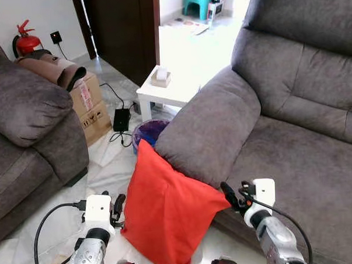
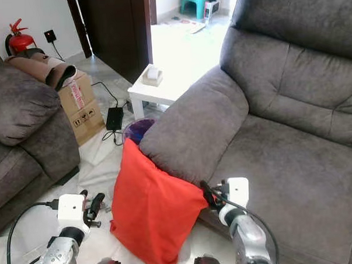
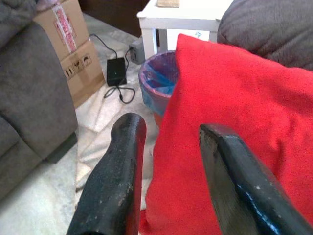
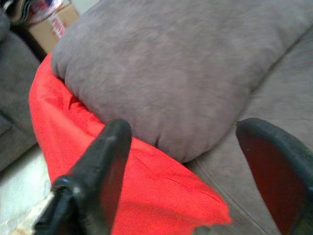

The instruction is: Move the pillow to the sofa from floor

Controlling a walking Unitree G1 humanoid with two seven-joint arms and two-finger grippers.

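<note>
1. Although the task is to put the pillow on the sofa, the red pillow (image 1: 168, 217) stands on the pale floor (image 1: 110, 161), leaning upright against the outer side of the grey sofa (image 1: 293, 144) armrest (image 1: 208, 127). It has not been lifted, so the whole move appears to be left to do.
2. The left gripper (image 1: 116, 207) sits low, just beside the pillow's left edge. In the left wrist view its two black fingers (image 3: 115, 181) are spread apart with nothing between them, the pillow's edge just ahead.
3. The right gripper (image 1: 230, 196) is near the pillow's upper right corner, below the armrest. Its fingers (image 4: 98, 171) are spread wide and hold nothing.
4. The pillow is a plain bright red square of soft fabric with slight creases. One top corner points up beside a purple waste bin (image 1: 148, 131); the other sticks out in front of the sofa.
5. The sofa seat (image 1: 300, 173) is bare grey cushion.
</note>
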